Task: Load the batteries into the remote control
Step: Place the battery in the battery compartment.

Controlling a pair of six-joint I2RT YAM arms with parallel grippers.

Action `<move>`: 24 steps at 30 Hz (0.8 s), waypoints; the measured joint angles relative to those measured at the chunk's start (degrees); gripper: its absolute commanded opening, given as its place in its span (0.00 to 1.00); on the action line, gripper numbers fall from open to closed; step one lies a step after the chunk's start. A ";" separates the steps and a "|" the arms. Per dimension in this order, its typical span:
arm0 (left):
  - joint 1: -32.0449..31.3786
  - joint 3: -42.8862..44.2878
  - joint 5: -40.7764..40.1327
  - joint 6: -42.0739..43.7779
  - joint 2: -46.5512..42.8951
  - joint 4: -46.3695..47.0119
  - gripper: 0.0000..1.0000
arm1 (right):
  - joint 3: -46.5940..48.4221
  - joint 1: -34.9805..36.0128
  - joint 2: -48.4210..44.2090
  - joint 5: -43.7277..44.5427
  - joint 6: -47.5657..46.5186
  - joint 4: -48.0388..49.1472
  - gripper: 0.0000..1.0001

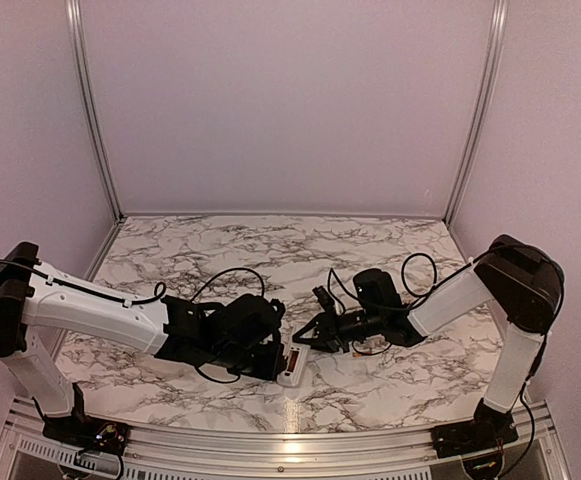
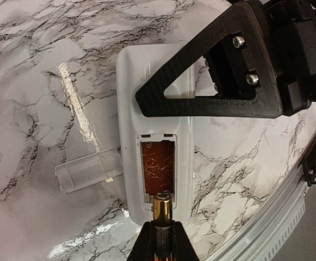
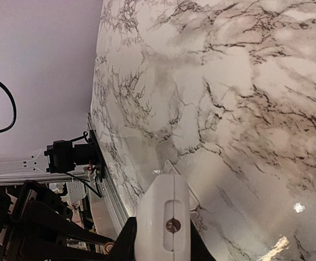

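The white marble-patterned table top [image 1: 220,250], veined in grey and black, has a small white rectangular plastic remote control [image 2: 129,119] held back up above it by the right gripper. Its open battery recess sits just ahead of the left gripper's fingertips [image 2: 177,250], and its far end is between the right gripper's fingers [image 2: 212,103]. A small pale translucent plastic battery cover [image 2: 87,169] lies flat on the marble to the left of the left fingertips, one end reaching the remote's long edge.

We are looking into a robot lab test cell.
Plain pale walls [image 1: 290,100] and aluminium corner posts [image 1: 92,110] box in a marble-patterned tabletop [image 1: 220,245], an aluminium rail [image 1: 270,440] along its near edge.
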 measured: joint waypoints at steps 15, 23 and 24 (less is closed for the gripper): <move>-0.07 5.53 0.22 -0.22 6.34 -3.21 0.00 | -0.44 0.28 0.11 -0.92 2.36 2.97 0.00; -0.09 8.07 -0.83 -1.29 8.20 -6.54 0.00 | -1.84 0.33 0.24 -0.96 3.56 4.74 0.00; -0.11 8.48 -0.90 -1.33 8.44 -6.97 0.00 | -2.05 0.33 0.28 -0.96 3.82 5.05 0.00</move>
